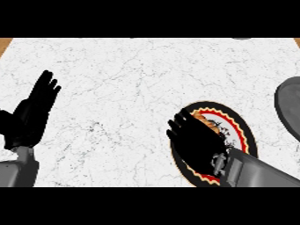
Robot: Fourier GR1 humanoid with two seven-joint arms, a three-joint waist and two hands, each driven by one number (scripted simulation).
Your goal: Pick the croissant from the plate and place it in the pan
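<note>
A round plate (242,132) with a black rim, a red and yellow zigzag band and a white centre lies on the white marble counter at the lower right. My right hand (194,138) hovers over the plate's left part with fingers spread, hiding most of it. Only a thin brown sliver of the croissant (210,121) shows to the right of the hand. A dark grey pan (298,110) sits at the right edge, partly cut off. My left hand (30,115) rests at the left, fingers straight and pointing up, holding nothing.
The marble counter (133,79) is bordered by brown wood at the top left and top right corners. A small grey object (242,38) peeks in at the top edge.
</note>
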